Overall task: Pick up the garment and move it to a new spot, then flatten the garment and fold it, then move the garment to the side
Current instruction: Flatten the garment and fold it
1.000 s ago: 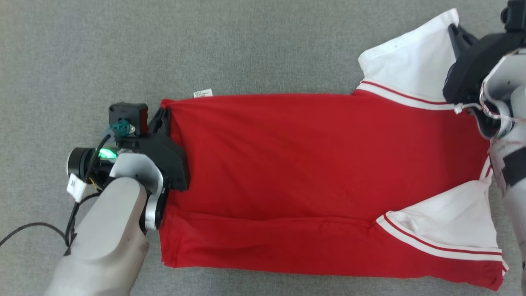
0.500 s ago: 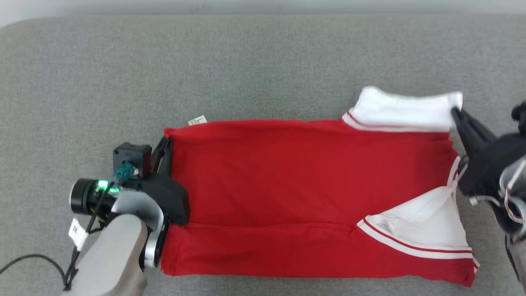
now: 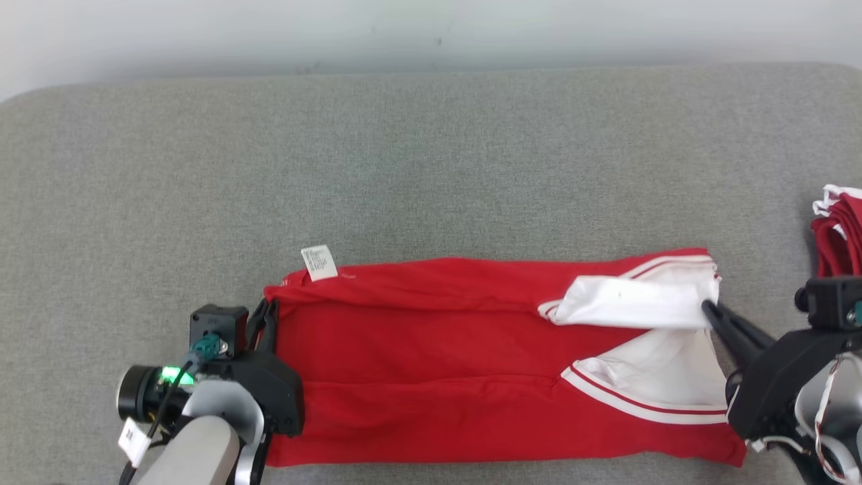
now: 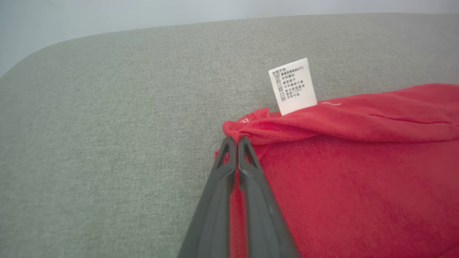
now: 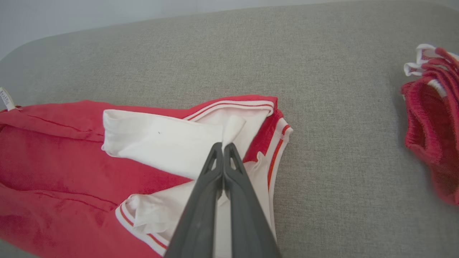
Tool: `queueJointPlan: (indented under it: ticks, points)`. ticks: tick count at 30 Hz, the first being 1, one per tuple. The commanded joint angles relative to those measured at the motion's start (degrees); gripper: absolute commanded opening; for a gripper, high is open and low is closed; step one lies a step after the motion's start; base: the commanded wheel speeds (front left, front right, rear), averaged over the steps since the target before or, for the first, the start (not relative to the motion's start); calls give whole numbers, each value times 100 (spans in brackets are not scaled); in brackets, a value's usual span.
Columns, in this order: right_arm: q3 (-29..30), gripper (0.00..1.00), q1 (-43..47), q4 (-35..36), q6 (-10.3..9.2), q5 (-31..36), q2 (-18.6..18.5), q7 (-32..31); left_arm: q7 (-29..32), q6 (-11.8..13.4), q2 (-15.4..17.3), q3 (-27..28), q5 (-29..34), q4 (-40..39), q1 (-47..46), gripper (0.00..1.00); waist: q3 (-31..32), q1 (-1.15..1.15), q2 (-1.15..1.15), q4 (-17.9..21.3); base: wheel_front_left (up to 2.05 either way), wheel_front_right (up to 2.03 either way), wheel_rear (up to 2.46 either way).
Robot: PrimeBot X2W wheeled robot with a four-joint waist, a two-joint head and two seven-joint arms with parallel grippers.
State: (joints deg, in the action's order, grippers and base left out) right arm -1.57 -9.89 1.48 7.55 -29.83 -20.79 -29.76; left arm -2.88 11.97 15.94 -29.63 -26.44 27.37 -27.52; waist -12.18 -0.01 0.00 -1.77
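Observation:
The garment (image 3: 431, 364) is a red shirt with white, red-striped sleeves, lying lengthwise across the grey surface near the front edge. Its far long edge is rolled over onto the body, and a white care label (image 3: 319, 262) stands up at the far left corner. My left gripper (image 3: 269, 308) is shut on that bunched red corner, which the left wrist view shows pinched at the gripper's (image 4: 235, 139) tips beside the label (image 4: 293, 86). My right gripper (image 3: 707, 308) is shut on the white sleeve cloth (image 5: 161, 143), which lies folded over the red body. That pinch is at the gripper's (image 5: 223, 145) tips.
The grey padded surface (image 3: 431, 148) stretches far behind the garment to a rounded back edge against a pale wall. Another red and white piece of clothing (image 3: 838, 232) lies bunched at the right edge, also in the right wrist view (image 5: 434, 143).
The head camera has tilted up, bringing the back edge into view. Both grippers have drawn the garment's far edge toward me, and the far white sleeve now lies folded over the red body.

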Motion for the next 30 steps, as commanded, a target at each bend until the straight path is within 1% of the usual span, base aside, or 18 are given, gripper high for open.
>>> queueJointPlan:
  ticks: [1,8,13,16,17,18,19,20,25,27,29,30]
  points:
    - [38,0,186,117,-15,50,77,-82,-32,34,15,1,-22,28,132,0,83,1,0,42,0,0,0]
    - [136,0,686,382,-15,53,321,-260,-87,57,38,30,-148,125,372,0,266,1,0,143,0,0,0]
    - [143,0,815,314,-15,193,335,-298,-68,109,31,39,-210,108,511,0,330,1,0,185,0,0,0]
    - [107,0,906,256,-15,281,404,-347,-57,134,32,29,-249,120,597,0,373,1,0,205,0,0,0]
    - [100,0,933,232,-15,296,425,-371,-69,143,28,30,-257,125,620,7,388,1,0,208,0,0,0]
    - [81,19,956,221,-15,314,429,-397,-76,158,20,35,-274,131,646,50,401,1,0,209,0,0,0]
    - [79,38,973,209,-15,348,439,-395,-79,177,11,44,-291,134,677,100,414,1,0,209,0,0,0]
    - [93,100,983,189,-15,382,450,-376,-110,221,4,57,-296,122,698,100,425,1,0,209,0,0,0]
    - [72,100,1028,134,-15,464,504,-334,-318,412,-5,165,-339,-10,899,100,496,1,0,187,0,0,0]
    - [87,100,1061,130,-15,474,505,-317,-537,475,17,222,-320,-111,990,100,549,1,0,166,0,0,0]
    - [152,100,1090,172,-15,477,531,-278,-804,490,23,263,-303,-243,1111,100,618,1,0,140,0,0,0]
    - [197,100,1109,190,-15,481,558,-253,-936,455,29,280,-284,-328,1176,100,654,1,0,129,0,0,0]
